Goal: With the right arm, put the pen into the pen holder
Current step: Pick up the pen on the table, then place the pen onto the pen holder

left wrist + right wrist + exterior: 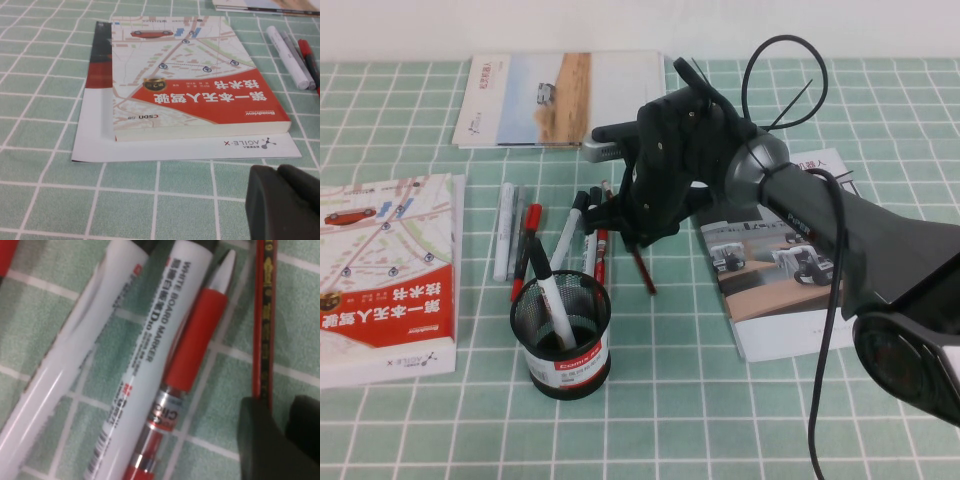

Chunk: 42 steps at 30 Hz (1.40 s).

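Observation:
The pen (646, 272), a thin dark-red stick, lies slanted on the green tiled mat just right of a bunch of markers. My right gripper (632, 235) is down over its upper part. In the right wrist view the pen (262, 315) runs straight in under the black fingers (260, 440), which stand nearly together around it; the right gripper (286, 440) looks shut on it. The black mesh pen holder (561, 340) stands nearer me, to the left, with one black-capped white marker (552, 300) in it. My left gripper (277, 200) is shut and empty, well above the mat beside a book.
Several markers (582, 232) lie left of the pen, with a red-grip pen (192, 340) and a whiteboard marker (150, 340) close by. More markers (510, 235) lie further left. A red-and-white book (385, 270) is at left, a booklet (560, 95) at the back, another (780, 270) under the right arm.

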Available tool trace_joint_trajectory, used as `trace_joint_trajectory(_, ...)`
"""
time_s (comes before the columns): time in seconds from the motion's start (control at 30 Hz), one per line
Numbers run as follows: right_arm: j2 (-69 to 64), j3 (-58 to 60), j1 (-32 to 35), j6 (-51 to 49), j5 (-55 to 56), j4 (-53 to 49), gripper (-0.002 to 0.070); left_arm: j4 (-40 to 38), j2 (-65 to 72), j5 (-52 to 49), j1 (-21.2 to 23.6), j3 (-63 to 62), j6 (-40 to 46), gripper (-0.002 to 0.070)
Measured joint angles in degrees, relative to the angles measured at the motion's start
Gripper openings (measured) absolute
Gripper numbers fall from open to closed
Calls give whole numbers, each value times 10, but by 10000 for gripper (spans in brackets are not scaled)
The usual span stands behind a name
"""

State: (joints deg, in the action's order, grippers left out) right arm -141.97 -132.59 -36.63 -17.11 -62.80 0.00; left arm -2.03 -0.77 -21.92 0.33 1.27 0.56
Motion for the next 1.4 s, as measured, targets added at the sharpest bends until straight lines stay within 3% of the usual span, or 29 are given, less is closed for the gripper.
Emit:
trace_joint_trajectory(0.23, -2, -3, 0, 14, -17, -4, 16, 0, 0, 0, 0, 0, 0, -4)
trace_joint_trajectory(0.57, 12, 3, 0, 39, -63, -8, 10, 0, 0, 0, 0, 0, 0, -4)
trace_joint_trajectory(0.73, 110, 106, -7, 45, -55, -32, 10, 0, 0, 0, 0, 0, 0, -4)
trace_joint_trajectory(1.07, 446, 545, -30, 20, 278, -35, 9, 0, 0, 0, 0, 0, 0, -4)
trace_joint_trajectory(1.4, 619, 875, -77, 19, 805, -38, 9, 0, 0, 0, 0, 0, 0, -4)
